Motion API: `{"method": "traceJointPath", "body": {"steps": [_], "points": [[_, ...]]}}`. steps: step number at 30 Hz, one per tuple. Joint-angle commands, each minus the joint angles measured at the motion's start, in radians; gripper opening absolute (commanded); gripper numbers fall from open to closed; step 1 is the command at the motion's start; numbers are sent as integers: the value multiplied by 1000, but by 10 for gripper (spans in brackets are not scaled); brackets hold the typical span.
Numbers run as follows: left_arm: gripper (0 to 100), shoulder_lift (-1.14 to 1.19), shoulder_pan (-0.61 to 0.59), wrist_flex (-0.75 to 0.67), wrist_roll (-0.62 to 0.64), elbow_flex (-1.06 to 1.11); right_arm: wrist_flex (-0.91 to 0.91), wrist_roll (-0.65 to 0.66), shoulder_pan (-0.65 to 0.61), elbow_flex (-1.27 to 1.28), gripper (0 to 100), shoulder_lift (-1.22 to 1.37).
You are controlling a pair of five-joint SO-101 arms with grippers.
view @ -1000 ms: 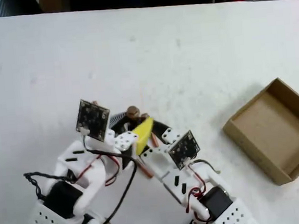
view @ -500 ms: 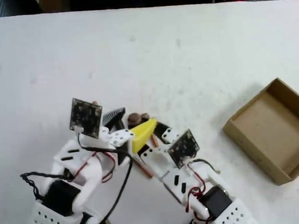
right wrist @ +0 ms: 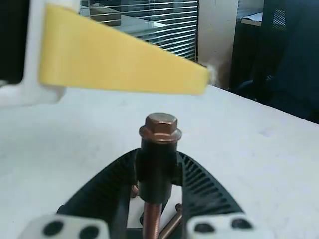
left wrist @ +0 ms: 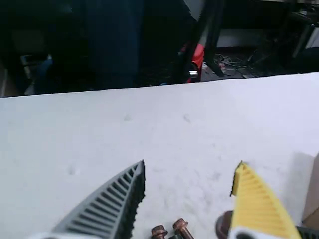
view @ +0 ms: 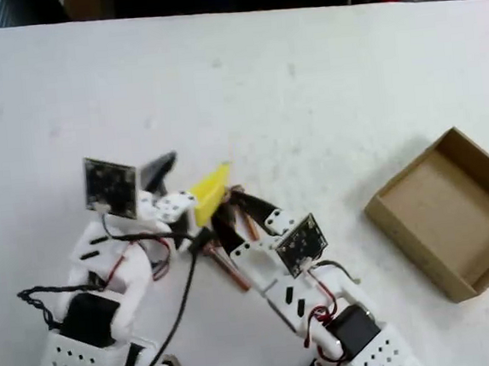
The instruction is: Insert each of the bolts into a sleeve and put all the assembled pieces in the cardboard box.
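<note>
Left gripper (left wrist: 191,172): fingers spread wide, nothing held between them. Over the last second it has released and backed off to its own side. A second ago its yellow finger (right wrist: 119,57) sat against the right gripper's load. In the right wrist view that finger now hangs just above the load and apart from it.

Right gripper (right wrist: 158,160): black jaws clamped on a black sleeve (right wrist: 155,174), held upright. It has kept its position through the interval.

Bolt (right wrist: 160,127): copper, hex flanged head. It stands in the sleeve with the head seated at the top rim and the threaded shank showing out below.

Loose bolts (left wrist: 180,227): at least two lie on the table (view: 304,83), just beneath the grippers. Whether spare sleeves lie among them cannot be told.

Cardboard box (view: 449,216): well apart, on the right arm's side, with nothing inside.

Assessment: the left arm's withdrawal indicates that this insertion is finished and the assembled piece rests with the right gripper alone. The left gripper no longer blocks the way, so the piece appears ready to be carried to the box. The task as a whole is at an early stage, with the loose bolts not yet fitted.
</note>
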Motion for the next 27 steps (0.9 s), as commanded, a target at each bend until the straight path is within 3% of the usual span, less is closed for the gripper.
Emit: {"method": "traceJointPath", "body": {"steps": [1, 4, 9, 12, 19, 27], "points": [[293, -10, -108, -9, -9, -80, 1, 9, 31, 9, 17, -15], [248, -12, -148, 101, -12, -133, 1, 9, 73, 9, 17, -15], [10, -12, -171, 267, -80, -222, 2, 11, 113, 9, 17, -15], [54, -12, -171, 318, -129, -224, 47, 11, 134, -15, 17, -15], [22, -12, -177, 456, -133, -227, 265, 11, 248, -175, 17, -15], [21, -12, -303, 565, -133, -226, 427, 11, 303, -321, 17, -15]]}}
